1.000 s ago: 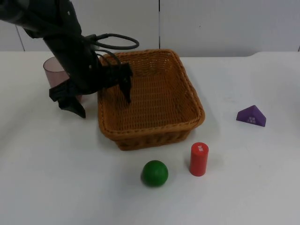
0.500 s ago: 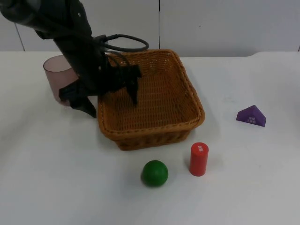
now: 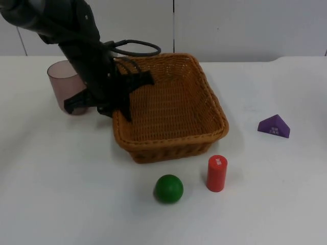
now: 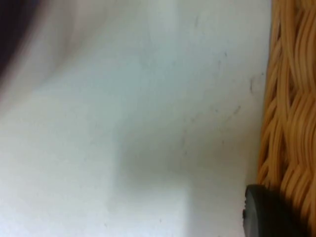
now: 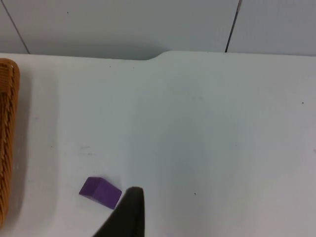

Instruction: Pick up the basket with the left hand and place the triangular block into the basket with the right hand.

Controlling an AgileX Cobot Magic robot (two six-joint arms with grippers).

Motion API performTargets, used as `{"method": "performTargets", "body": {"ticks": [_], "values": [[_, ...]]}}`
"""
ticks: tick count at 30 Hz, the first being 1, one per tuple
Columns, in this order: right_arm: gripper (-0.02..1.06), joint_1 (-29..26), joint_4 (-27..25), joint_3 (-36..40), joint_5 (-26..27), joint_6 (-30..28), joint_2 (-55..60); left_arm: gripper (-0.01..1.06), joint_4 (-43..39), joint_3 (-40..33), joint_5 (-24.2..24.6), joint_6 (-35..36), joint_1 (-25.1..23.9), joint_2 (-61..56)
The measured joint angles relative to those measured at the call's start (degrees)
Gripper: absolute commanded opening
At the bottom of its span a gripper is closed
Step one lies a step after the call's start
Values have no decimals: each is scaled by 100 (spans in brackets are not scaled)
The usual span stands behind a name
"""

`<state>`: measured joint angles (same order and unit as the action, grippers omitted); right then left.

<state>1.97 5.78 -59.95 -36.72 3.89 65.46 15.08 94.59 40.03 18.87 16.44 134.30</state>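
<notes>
The woven brown basket (image 3: pixel 173 143) stands near the table's middle. My left gripper (image 3: pixel 110 106) is shut on its left wall, one finger inside and one outside. The left wrist view has the wicker wall (image 4: pixel 291 98) pressed against a black fingertip (image 4: pixel 264 212). The purple triangular block (image 3: pixel 274 126) lies alone on the table at the right, well apart from the basket. In the right wrist view that block (image 5: pixel 100 191) lies just beyond a black fingertip (image 5: pixel 128 212) of my right gripper, which waits open and holds nothing; the basket's edge (image 5: pixel 7 138) shows there too.
A translucent pink cup (image 3: pixel 64 81) stands just left of the left arm. A green ball (image 3: pixel 168 188) and an upright red cylinder (image 3: pixel 217 173) sit in front of the basket. The grey partition wall closes off the back of the table.
My left gripper's fingers have closed from wide apart onto the basket's left wall. The basket has slid a little to the right. The block, ball and cylinder have stayed put.
</notes>
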Motion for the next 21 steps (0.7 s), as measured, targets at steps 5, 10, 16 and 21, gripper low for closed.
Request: {"method": "performTargets", "body": {"ticks": [5,10,16,21], "values": [[105,0,0,0,11,0,0,0,67,10,410,-201,0,-210],[105,0,0,0,35,0,0,0,137,0,930,-427,0,-805],[105,0,0,0,35,0,0,0,347,0,1237,-449,0,-1582],[105,0,0,0,35,-14,0,0,456,0,1647,-474,0,-1927]]}}
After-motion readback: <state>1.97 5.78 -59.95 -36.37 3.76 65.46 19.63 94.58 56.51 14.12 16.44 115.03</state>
